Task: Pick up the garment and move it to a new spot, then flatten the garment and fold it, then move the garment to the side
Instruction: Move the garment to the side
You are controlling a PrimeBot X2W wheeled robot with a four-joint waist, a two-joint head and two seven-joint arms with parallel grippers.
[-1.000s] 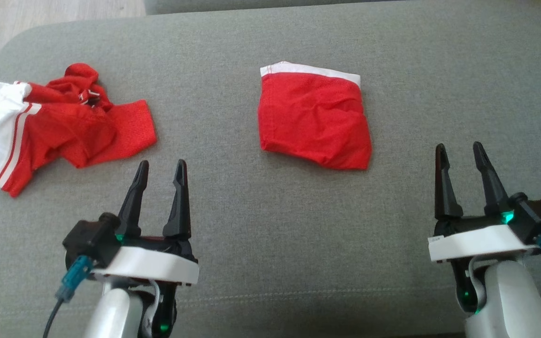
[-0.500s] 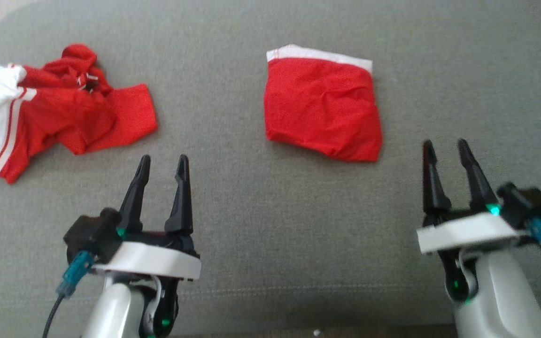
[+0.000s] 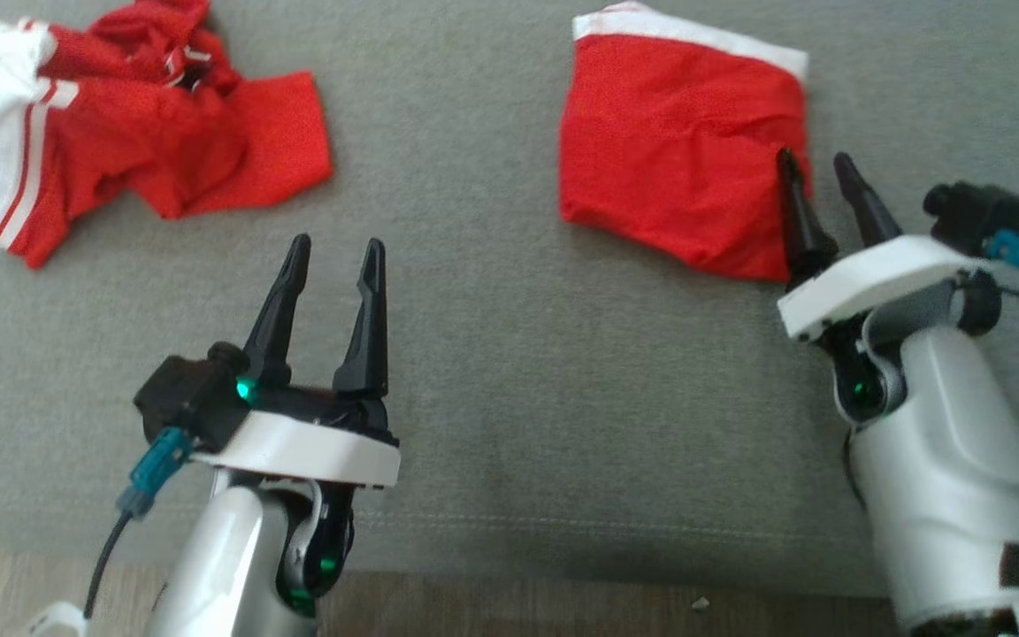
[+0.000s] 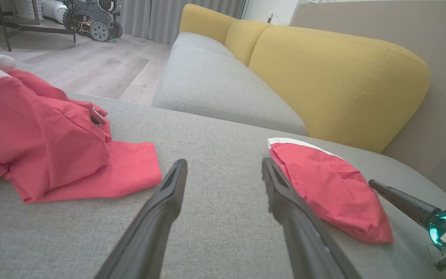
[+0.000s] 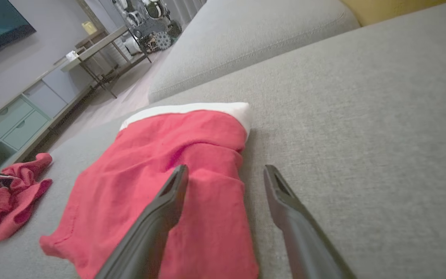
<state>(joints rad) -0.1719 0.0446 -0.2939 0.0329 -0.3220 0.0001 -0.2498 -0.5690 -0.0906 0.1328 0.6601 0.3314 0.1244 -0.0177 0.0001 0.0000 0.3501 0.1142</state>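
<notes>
At the bottom edge of the head view a strip of wooden floor shows below the front seam of the grey sofa cushion. In the lower left the left hand hangs over bare cushion, its two dark fingers spread apart with nothing between them; its own wrist view shows the same open left hand above plain grey fabric. At the right of the frame the right hand reaches further up, fingers likewise apart and gripping nothing. In the right wrist view one finger lies across the near right edge of the folded red garment and the other is over bare cushion; whether the tips touch the cloth I cannot tell. The folded red garment lies flat in the upper right centre, its white band on the far side. A crumpled red and white garment lies in the upper left, well apart from it. Beyond, the left wrist view shows a yellow backrest.
</notes>
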